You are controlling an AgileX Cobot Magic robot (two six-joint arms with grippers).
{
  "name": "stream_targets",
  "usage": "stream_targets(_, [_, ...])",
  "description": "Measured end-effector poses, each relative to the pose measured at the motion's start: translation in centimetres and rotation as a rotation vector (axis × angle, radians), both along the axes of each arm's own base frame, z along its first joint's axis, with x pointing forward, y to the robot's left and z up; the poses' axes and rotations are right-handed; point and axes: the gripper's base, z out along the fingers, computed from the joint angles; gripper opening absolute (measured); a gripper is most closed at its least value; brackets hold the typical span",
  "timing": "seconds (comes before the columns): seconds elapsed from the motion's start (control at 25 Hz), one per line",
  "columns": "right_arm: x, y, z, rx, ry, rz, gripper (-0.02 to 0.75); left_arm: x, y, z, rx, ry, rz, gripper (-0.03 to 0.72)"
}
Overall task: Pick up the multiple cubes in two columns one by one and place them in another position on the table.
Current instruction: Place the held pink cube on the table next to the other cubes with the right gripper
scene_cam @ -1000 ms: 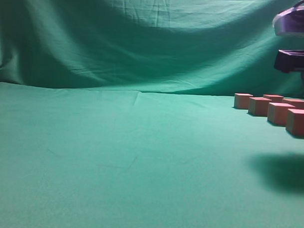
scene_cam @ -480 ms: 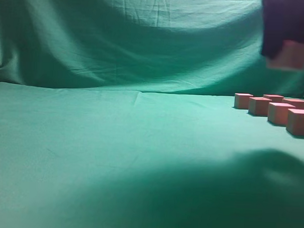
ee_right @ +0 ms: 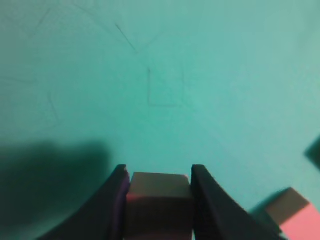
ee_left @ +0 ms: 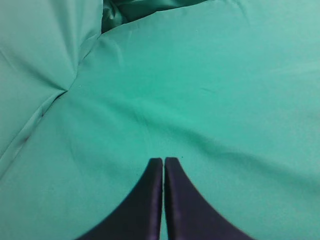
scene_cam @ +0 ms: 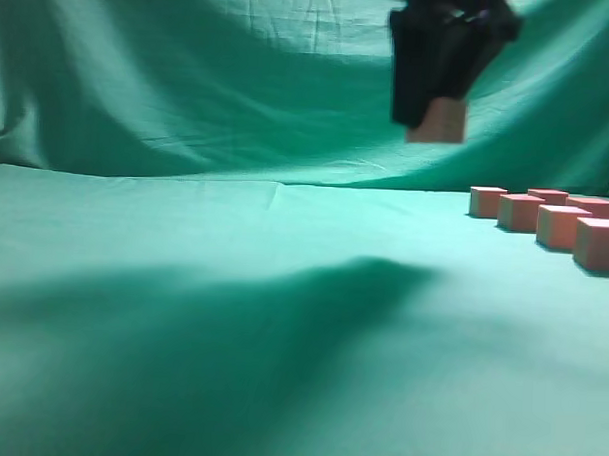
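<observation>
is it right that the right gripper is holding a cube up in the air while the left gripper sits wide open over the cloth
Not quite. The right gripper does hold a cube in the air, clear of the cloth in the exterior view. But the left gripper is shut, not wide open: the left wrist view shows its fingers pressed together with nothing between them.

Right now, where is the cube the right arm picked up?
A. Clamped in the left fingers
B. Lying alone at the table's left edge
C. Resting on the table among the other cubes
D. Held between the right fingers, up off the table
D. The right wrist view shows the cube clamped between the right fingers, and the exterior view shows it hanging above the table.
</observation>
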Motion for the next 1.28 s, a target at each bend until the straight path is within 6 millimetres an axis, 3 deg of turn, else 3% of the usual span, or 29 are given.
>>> stream_targets(0.24, [2.4, 3.8, -3.3, -0.043, 0.007, 0.066, 0.26, 0.0, 0.0, 0.0, 0.0, 0.0, 0.0, 0.0])
stream_targets(0.48, [3.9, 3.9, -6.2, -0.128, 0.015, 0.044, 0.26, 0.0, 0.0, 0.0, 0.0, 0.0, 0.0, 0.0])
stream_targets(1.24, [4.6, 4.4, -7.4, -0.108, 0.001, 0.007, 0.26, 0.0, 0.0, 0.0, 0.0, 0.0, 0.0, 0.0])
stream_targets(1.28, [4.6, 4.4, -7.6, -0.103, 0.008, 0.003, 0.33, 0.0, 0.0, 0.0, 0.0, 0.0, 0.0, 0.0])
